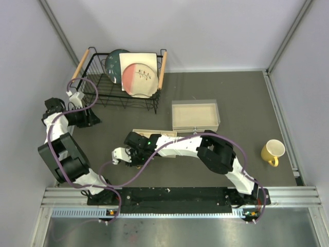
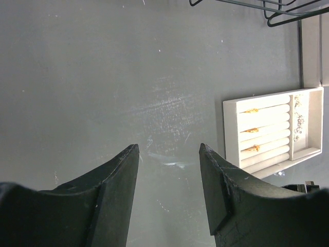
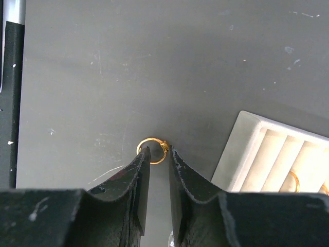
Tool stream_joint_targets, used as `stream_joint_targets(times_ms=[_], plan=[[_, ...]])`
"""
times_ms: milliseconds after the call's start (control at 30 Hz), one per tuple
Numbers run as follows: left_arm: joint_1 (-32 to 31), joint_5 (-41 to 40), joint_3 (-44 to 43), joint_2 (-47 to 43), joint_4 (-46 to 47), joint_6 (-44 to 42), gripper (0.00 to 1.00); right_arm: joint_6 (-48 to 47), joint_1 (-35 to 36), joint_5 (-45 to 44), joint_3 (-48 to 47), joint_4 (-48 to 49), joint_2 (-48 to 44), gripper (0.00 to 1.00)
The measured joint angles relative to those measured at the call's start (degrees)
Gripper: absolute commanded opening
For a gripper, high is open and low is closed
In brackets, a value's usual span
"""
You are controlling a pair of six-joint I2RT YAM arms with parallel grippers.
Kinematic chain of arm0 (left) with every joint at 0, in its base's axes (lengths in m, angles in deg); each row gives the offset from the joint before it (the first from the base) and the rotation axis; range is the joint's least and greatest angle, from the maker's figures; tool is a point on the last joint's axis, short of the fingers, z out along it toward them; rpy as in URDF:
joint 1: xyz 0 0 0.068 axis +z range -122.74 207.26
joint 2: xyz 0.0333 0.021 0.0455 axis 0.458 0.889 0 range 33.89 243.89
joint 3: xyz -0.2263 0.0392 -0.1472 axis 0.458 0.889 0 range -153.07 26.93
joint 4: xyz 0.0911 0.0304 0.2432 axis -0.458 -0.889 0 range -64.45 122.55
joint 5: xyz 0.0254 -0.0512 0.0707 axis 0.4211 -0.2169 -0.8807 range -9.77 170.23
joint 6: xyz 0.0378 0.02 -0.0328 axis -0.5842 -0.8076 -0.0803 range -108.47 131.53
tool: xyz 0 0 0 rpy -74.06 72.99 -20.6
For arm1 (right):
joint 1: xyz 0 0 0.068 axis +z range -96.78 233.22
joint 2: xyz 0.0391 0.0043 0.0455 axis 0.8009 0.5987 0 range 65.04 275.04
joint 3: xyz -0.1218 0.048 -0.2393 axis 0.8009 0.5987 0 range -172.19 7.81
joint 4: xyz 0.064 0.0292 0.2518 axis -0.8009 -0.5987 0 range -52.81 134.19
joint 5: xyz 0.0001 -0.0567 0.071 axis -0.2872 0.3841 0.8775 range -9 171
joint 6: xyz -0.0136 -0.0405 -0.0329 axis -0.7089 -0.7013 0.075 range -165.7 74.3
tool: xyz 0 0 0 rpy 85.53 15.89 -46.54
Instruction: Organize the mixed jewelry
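Observation:
A small gold ring (image 3: 152, 139) lies on the dark table. My right gripper (image 3: 159, 150) is low over it with a narrow gap between its jaws. The left fingertip sits inside the ring, the right fingertip just outside its setting (image 3: 164, 146). In the top view the right gripper (image 1: 119, 157) is at the front left corner of the beige tray (image 1: 154, 133). The tray (image 2: 231, 123) holds gold rings (image 2: 252, 110) in its rolls and silver studs (image 2: 298, 123) in a side slot. My left gripper (image 2: 168, 147) is open and empty over bare table. No bangle or chain is clearly visible.
A beige box (image 1: 195, 114) stands behind the tray. A black wire dish rack (image 1: 97, 95) with plates is at the back left, close to the left gripper (image 1: 85, 118). A yellow mug (image 1: 272, 152) stands at the right. The tray's corner (image 3: 241, 149) is right of my right fingers.

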Motion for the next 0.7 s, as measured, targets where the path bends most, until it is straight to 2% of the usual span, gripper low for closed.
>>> stream_joint_targets(times_ms=[267, 700], plan=[[0.2, 0.2, 0.0, 0.6, -0.1, 0.0, 0.56, -0.4, 0.0, 0.0, 0.0, 0.2, 0.4, 0.20], [0.2, 0.3, 0.0, 0.6, -0.5, -0.4, 0.56, -0.8, 0.2, -0.2, -0.7, 0.3, 0.9, 0.00]])
